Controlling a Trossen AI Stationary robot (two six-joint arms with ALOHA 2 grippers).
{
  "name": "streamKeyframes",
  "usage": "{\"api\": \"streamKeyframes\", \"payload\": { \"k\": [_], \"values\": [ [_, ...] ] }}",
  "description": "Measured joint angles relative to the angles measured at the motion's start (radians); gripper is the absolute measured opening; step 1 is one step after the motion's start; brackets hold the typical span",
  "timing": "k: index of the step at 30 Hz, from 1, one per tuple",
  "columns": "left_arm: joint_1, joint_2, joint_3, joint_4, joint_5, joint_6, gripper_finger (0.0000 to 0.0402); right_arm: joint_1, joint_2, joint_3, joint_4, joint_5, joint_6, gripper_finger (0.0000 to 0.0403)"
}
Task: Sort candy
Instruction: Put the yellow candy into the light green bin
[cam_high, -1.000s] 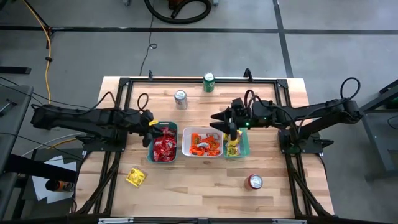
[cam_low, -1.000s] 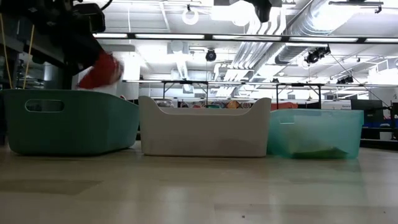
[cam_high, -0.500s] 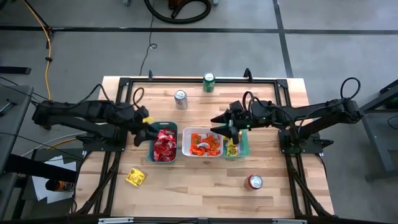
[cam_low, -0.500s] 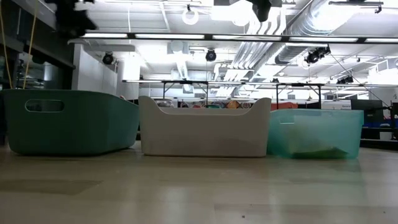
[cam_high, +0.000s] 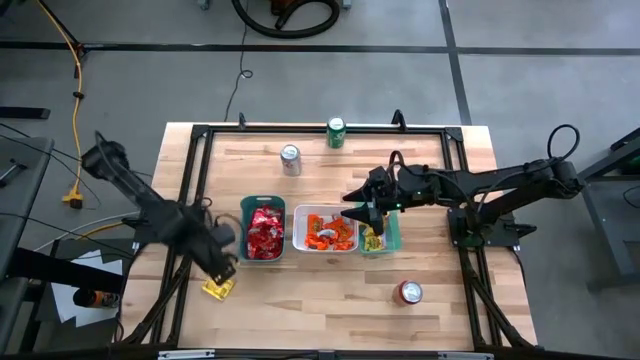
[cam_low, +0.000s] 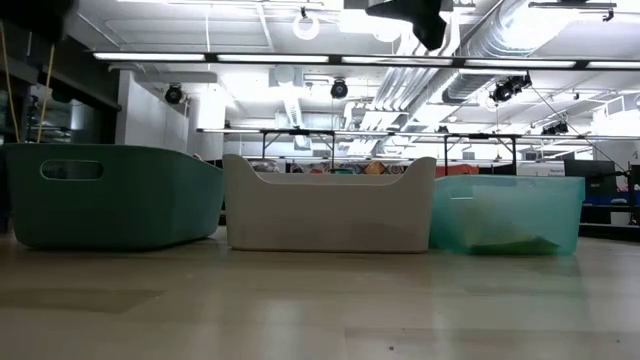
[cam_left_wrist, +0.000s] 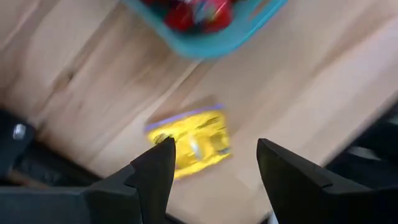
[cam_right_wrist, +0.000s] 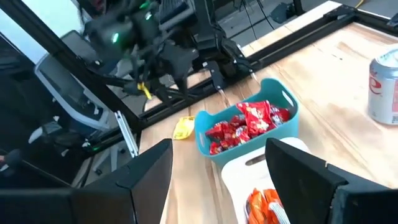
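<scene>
While the left end effector (cam_high: 222, 268) hangs just above the lone yellow candy (cam_high: 218, 286) near the green bin (cam_high: 243, 207), its fingers stand wide apart and empty, framing the packet, probably lined up to pick it. Red candy (cam_high: 264, 234) fills that green bin, orange candy (cam_high: 330, 231) lies in the white bin (cam_high: 297, 244) beside it. The right end effector (cam_high: 368, 213) hovers open and empty over the clear bin (cam_high: 393, 233) beyond the white one, apparently waiting.

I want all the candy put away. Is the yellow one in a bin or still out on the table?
Out. The yellow candy lies on the bare wood, outside the green bin, with the open left gripper right above it.
</scene>
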Motion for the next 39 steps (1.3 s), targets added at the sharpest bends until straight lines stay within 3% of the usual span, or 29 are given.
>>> {"api": "streamKeyframes", "payload": {
  "k": [7,11,25,29,34,39],
  "values": [
    [-0.111,0.262,0.0,-0.002,0.026,-0.199,0.0211,0.0,0.0,0.0,-0.014,0.042,-0.019,0.0252],
    [-0.133,0.353,0.0,0.026,0.072,-0.236,0.0211,0.0,0.0,0.0,-0.014,0.045,-0.026,0.0252],
    [-0.123,0.433,-0.114,0.257,0.078,-0.363,0.0205,0.0,0.0,0.0,-0.036,0.046,-0.023,0.0252],
    [-0.112,0.418,-0.116,0.259,0.073,-0.301,0.0153,0.0,0.0,0.0,-0.037,0.046,-0.023,0.0252],
    [-0.104,0.322,-0.078,0.256,0.071,-0.176,0.0018,0.0,0.0,0.0,-0.037,0.046,-0.012,0.0252],
    [-0.104,0.133,-0.051,0.246,0.044,-0.098,0.0008,0.0,0.0,0.0,-0.036,0.046,0.01,0.0252]
  ]
}}
